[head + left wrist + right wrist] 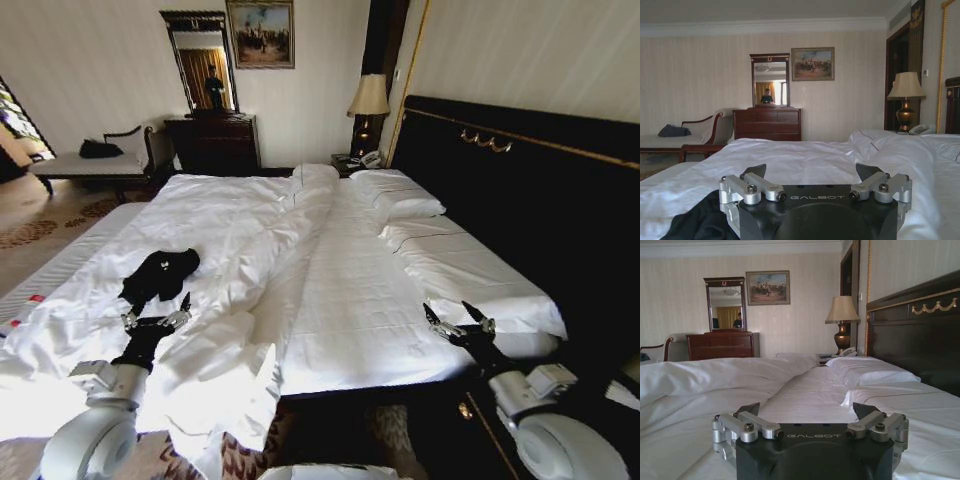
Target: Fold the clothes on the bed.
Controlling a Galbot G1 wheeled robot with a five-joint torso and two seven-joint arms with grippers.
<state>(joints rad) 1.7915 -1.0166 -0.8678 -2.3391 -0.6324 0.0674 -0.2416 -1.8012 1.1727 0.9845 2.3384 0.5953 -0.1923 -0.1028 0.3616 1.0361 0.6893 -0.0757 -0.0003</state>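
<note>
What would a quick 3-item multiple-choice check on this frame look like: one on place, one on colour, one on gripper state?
1. Where does the T-shirt lie?
A. on the duvet just beyond the left gripper
B. on the pillows
C. on the floor

2. What colour is the T-shirt?
A. white
B. black
C. red

3. How are the two grippers?
A. both open, holding nothing
B. left shut on the T-shirt
C. right shut on a pillow

Answers:
1 A, the crumpled shirt sits on the bed just past the left gripper.
2 B, it is dark against the white sheets.
3 A, the left gripper and right gripper both show spread fingers with nothing between them.
</note>
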